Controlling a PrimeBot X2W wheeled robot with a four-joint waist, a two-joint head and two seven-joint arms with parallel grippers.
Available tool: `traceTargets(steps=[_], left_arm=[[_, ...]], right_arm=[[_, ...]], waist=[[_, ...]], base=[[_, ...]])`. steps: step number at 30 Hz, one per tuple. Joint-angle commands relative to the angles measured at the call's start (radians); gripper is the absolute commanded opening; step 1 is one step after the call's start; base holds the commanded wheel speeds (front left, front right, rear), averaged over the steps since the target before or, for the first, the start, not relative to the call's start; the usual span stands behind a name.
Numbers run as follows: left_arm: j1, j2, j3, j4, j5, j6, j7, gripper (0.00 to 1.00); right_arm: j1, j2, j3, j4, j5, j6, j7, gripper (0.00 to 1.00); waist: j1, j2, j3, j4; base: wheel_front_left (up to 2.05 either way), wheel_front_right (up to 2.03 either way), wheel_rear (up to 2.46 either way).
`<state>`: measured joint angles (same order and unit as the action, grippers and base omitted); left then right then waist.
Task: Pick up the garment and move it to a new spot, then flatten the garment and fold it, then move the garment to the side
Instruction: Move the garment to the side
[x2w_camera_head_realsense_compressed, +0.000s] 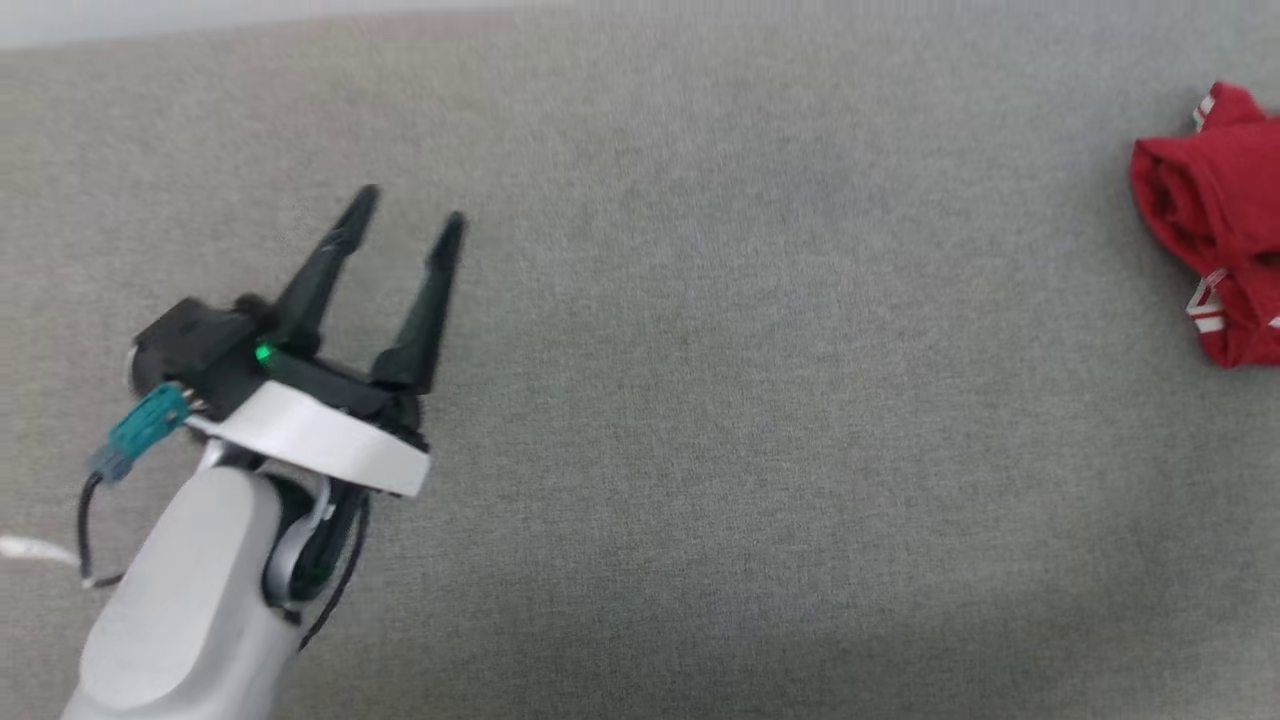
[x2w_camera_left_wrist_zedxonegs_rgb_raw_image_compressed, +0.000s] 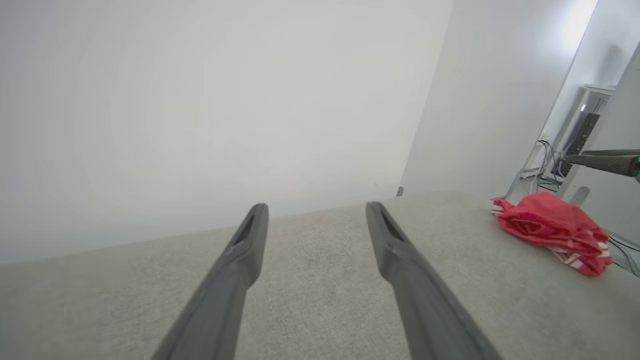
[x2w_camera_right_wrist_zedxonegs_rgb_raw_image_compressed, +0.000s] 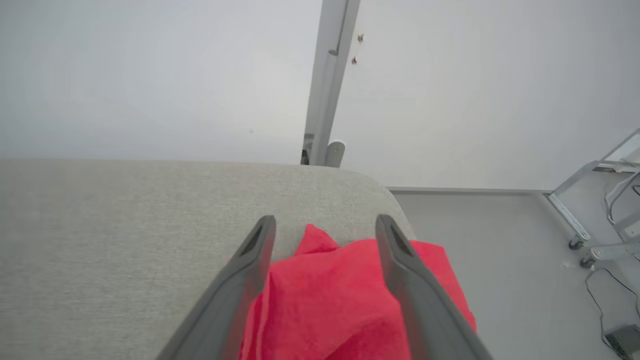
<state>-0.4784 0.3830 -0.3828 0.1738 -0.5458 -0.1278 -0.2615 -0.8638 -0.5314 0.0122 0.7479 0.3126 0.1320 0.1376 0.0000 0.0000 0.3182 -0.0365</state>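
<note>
The red garment (x2w_camera_head_realsense_compressed: 1215, 210) lies crumpled in a heap at the far right of the grey fabric surface (x2w_camera_head_realsense_compressed: 700, 400), with red-white striped trim showing at its edges; its print is hidden. My left gripper (x2w_camera_head_realsense_compressed: 412, 208) hovers open and empty at the lower left, far from the heap. The left wrist view looks past that gripper (x2w_camera_left_wrist_zedxonegs_rgb_raw_image_compressed: 316, 207) to the garment (x2w_camera_left_wrist_zedxonegs_rgb_raw_image_compressed: 555, 227) off to the right. My right gripper (x2w_camera_right_wrist_zedxonegs_rgb_raw_image_compressed: 325, 222) is open well above the table, pointing nearly level, nothing held. One of its fingers (x2w_camera_left_wrist_zedxonegs_rgb_raw_image_compressed: 605, 162) enters above the heap.
The surface's rounded corner and edge (x2w_camera_right_wrist_zedxonegs_rgb_raw_image_compressed: 395, 210) lie just beyond the garment, with bare floor (x2w_camera_right_wrist_zedxonegs_rgb_raw_image_compressed: 500, 250) below. A metal frame on castors (x2w_camera_right_wrist_zedxonegs_rgb_raw_image_compressed: 580, 225) and cables (x2w_camera_right_wrist_zedxonegs_rgb_raw_image_compressed: 600, 295) stand on that floor. A white wall (x2w_camera_left_wrist_zedxonegs_rgb_raw_image_compressed: 200, 100) and an upright post (x2w_camera_right_wrist_zedxonegs_rgb_raw_image_compressed: 330, 90) rise behind.
</note>
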Motion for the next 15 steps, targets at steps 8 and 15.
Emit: traceTargets(steps=[8,15], left_arm=[[0.143,-0.015,0.13,-0.014,0.038,0.0,-0.004,1.0],[0.275,-0.031,0.246,-0.034,0.065,0.012,-0.004,1.0]], right_arm=[[0.171,0.099,0.033,-0.131,0.079,-0.003,-0.095,1.0],[0.324,0.163,0.06,-0.24,0.101,-0.003,-0.183,1.0]], waist=[[0.0,0.0,-0.123,0.029],[0.0,0.0,-0.192,0.046]], base=[[0.0,0.0,0.0],[0.0,0.0,0.0]])
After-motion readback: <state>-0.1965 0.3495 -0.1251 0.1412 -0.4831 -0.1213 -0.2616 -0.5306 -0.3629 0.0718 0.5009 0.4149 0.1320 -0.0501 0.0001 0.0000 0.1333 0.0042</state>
